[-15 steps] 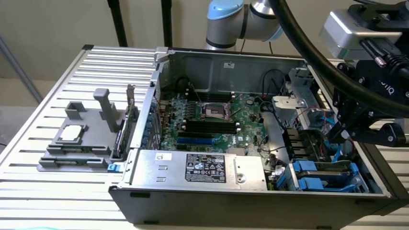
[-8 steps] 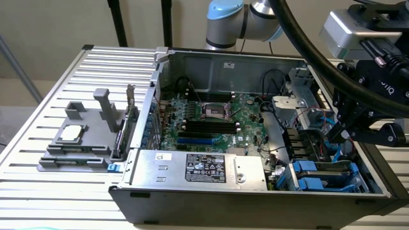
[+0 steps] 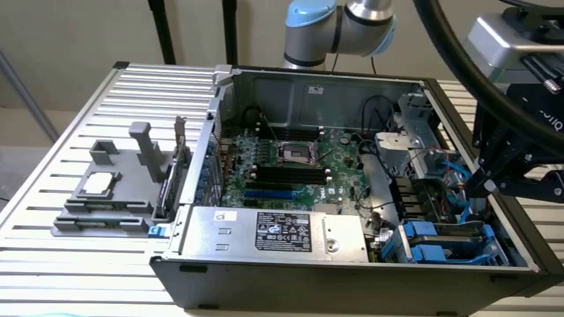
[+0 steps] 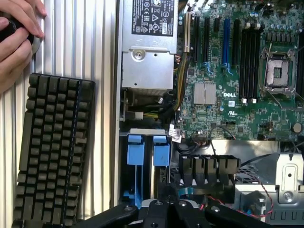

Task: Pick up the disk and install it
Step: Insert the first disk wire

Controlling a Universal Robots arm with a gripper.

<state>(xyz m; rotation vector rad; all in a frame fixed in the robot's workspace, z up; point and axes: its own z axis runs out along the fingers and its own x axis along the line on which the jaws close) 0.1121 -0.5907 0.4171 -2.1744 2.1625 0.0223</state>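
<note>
Disk (image 4: 160, 154) apparently seated on edge at five o'clock in the computer case (image 3: 335, 277), exterior view. My end effector (image 4: 175, 206), pressed together and pinching nothing I can see, hovers just above. I judge installation nearly complete.

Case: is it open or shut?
Open: the case has no side panel, so the motherboard and power supply lie exposed.

We see a ribbed, silver metal tabletop (image 3: 105, 271) made of long parallel slats. Behind the tabletop stands a plain beige wall (image 3: 79, 33). Two black upright poles (image 3: 161, 30) rise between the tabletop and the wall. A thin grey bar (image 3: 18, 86) slants past the tabletop's corner on the exterior view's left. The light is soft and even.
</note>
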